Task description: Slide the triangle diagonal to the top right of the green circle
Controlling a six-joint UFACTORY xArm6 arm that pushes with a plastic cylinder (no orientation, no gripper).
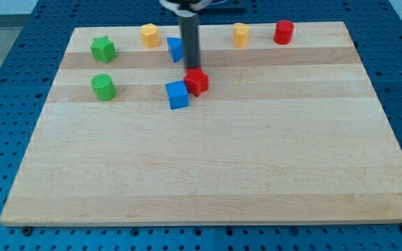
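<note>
Left of the rod, green circle [103, 87] sits on the table [208, 181] w/ a green star-ish block [103, 49] above it. Blue triangle [175, 49] is up-right of the circle, partly hidden behind the rod. My tip [192, 67] sits just right of it, touching the red block [197, 81], which abuts a blue cube [177, 95]. No fingers here, just a bare rod. Risk: tip shoves red/cube instead, or triangle overshoots toward the yellow block [149, 34].
</note>
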